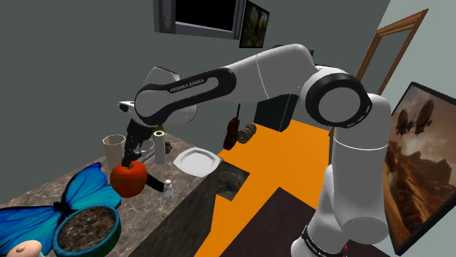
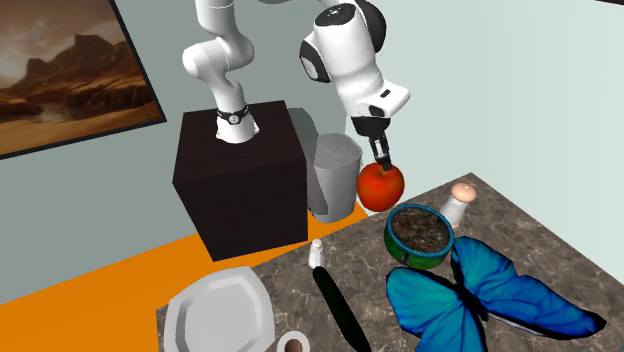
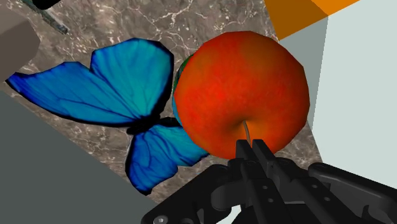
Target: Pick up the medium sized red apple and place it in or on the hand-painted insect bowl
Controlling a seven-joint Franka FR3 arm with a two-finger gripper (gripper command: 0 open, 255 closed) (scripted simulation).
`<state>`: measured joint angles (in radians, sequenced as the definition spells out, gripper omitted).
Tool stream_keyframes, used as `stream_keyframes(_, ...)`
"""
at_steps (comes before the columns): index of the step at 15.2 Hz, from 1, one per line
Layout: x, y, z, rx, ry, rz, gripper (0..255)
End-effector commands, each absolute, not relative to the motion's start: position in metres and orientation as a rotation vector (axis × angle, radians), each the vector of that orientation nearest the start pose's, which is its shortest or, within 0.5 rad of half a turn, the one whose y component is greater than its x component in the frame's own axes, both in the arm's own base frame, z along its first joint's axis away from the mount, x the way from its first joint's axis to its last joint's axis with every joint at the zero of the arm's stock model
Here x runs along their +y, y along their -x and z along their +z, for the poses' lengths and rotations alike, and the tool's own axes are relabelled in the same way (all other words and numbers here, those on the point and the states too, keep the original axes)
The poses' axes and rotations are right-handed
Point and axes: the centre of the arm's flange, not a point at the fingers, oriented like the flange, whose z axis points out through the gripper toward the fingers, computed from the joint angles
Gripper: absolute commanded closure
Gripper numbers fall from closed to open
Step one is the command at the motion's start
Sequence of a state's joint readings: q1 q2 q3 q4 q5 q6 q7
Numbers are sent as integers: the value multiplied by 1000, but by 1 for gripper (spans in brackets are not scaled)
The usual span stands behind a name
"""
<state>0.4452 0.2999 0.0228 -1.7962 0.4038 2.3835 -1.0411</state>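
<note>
- Step: carry phase. The apple (image 2: pixel 380 186) is off the counter (image 2: pixel 300 300) and in the air, at centre-right of the second exterior view.
- The gripper (image 2: pixel 382 160) is clenched on the top of the apple. In the wrist view the two fingers pinch in at the stem, with the fruit hanging beyond them.
- The target bowl (image 2: pixel 412 258) has a green-blue rim and a dark speckled inside. It sits on the counter just below and right of the apple in the second exterior view.
- In the shoulder view the apple is at centre-left and the bowl is at lower left, down and left of it.
- In the wrist view the apple covers most of the bowl; a thin sliver of rim peeks out on the butterfly's side.
- Judgement: the apple is close to the bowl but not yet centred over it, and nothing has been placed.
- Next move calls for a short sideways shift over the bowl's middle, a straight descent, then opening the fingers low enough that the round fruit doesn't bounce out.
- Watch the blue butterfly (image 2: pixel 490 295), which touches or sits just beside the bowl. The descent should stay off it.
- Writing: "FRANKA EMIKA" in white on the dark part of the arm (image 1: pixel 194 82), upper centre of the shoulder view. There are small markings on the band near the arm's base, too small to read. No labels on the apple, bowl or butterfly.
</note>
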Motion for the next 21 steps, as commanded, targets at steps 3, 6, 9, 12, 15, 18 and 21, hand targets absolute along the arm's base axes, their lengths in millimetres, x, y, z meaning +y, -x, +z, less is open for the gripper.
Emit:
stream_keyframes(3,347,-601,434,-1677,2323,-527,255)
stream_keyframes(6,381,-612,451,-1677,2323,-527,255)
stream_keyframes(9,415,-622,468,-1677,2323,-527,255)
stream_keyframes(12,439,-629,474,-1677,2323,-527,255)
stream_keyframes(15,439,-629,459,-1677,2323,-527,255)
stream_keyframes(18,439,-629,443,-1677,2323,-527,255)
stream_keyframes(21,439,-629,427,-1677,2323,-527,255)
